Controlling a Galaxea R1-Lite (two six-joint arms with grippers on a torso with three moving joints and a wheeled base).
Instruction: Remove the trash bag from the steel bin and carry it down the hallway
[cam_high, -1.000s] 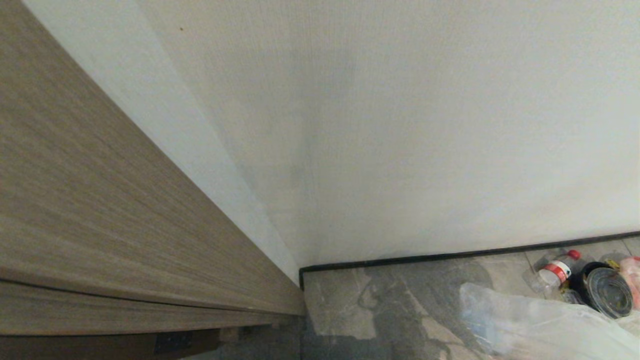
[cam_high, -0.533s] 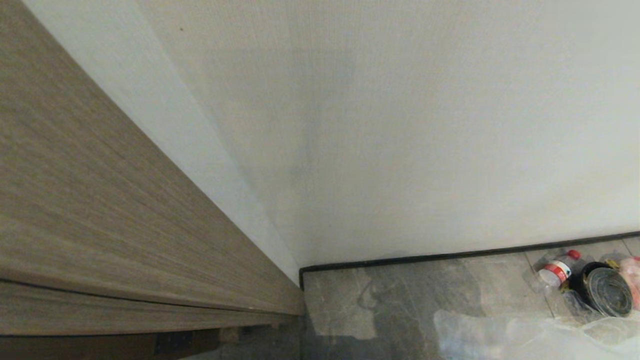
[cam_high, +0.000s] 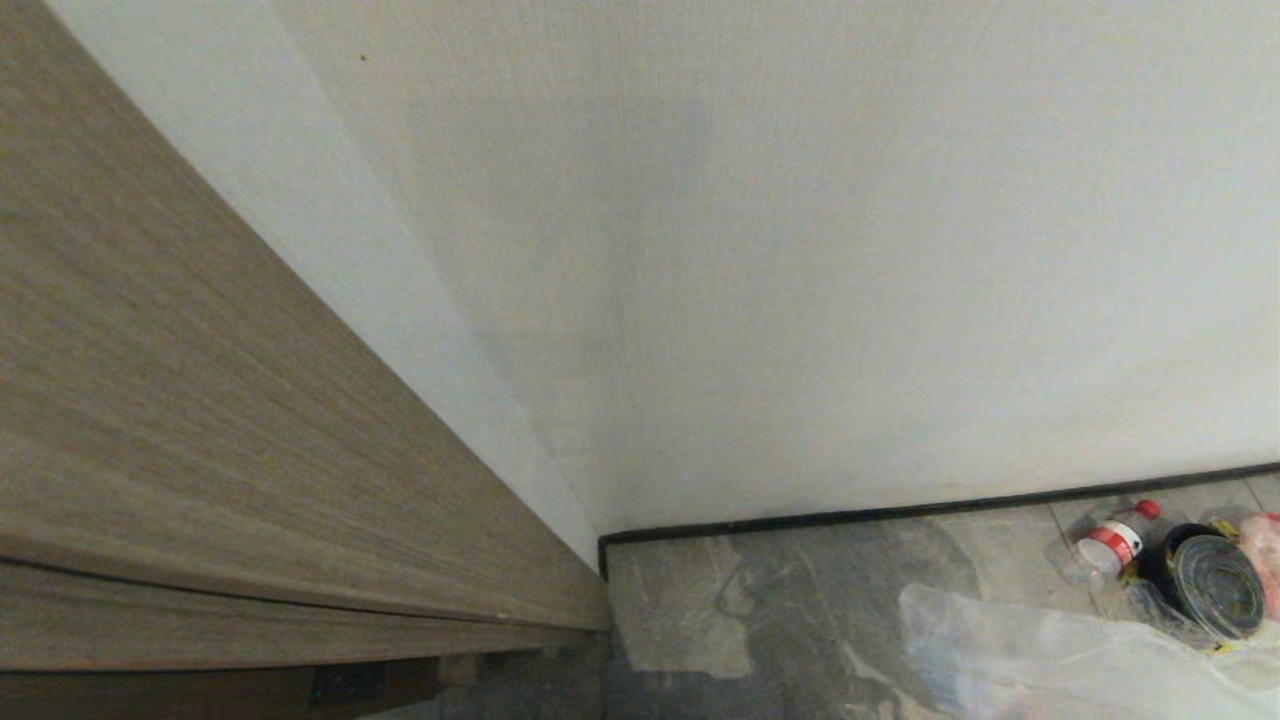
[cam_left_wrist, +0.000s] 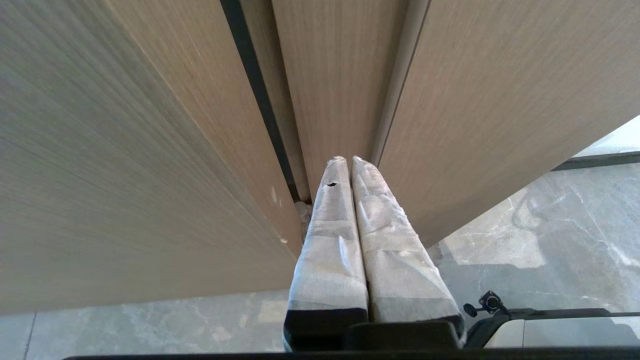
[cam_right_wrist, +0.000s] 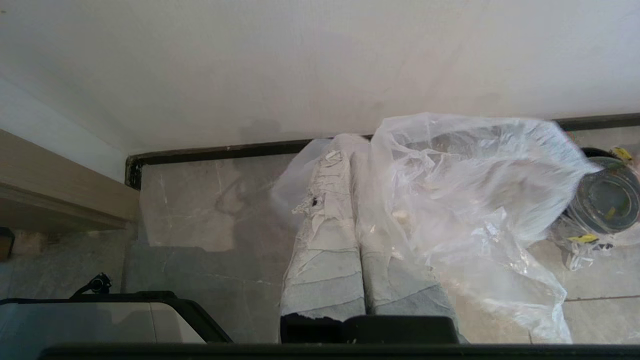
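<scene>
The right pincer (cam_right_wrist: 350, 145), its cloth-wrapped fingers pressed together, grips the thin, clear, crinkled plastic trash bag (cam_right_wrist: 460, 200), which billows to its right over the glossy grey marble-look floor tiles (cam_right_wrist: 200, 210). In the head view the bag (cam_high: 1050, 660) shows low at the near right, clear of the small round black bowl with the clear lid (cam_high: 1215, 585), which lies by the black baseboard (cam_high: 900, 512) with a clear plastic bottle with a red cap (cam_high: 1110, 545) beside it. So the removal looks done; the carry down the hallway is still to come. The left pincer (cam_left_wrist: 348, 162) is closed on nothing, facing the brown wood-grain panels (cam_left_wrist: 125, 150) at the left.
</scene>
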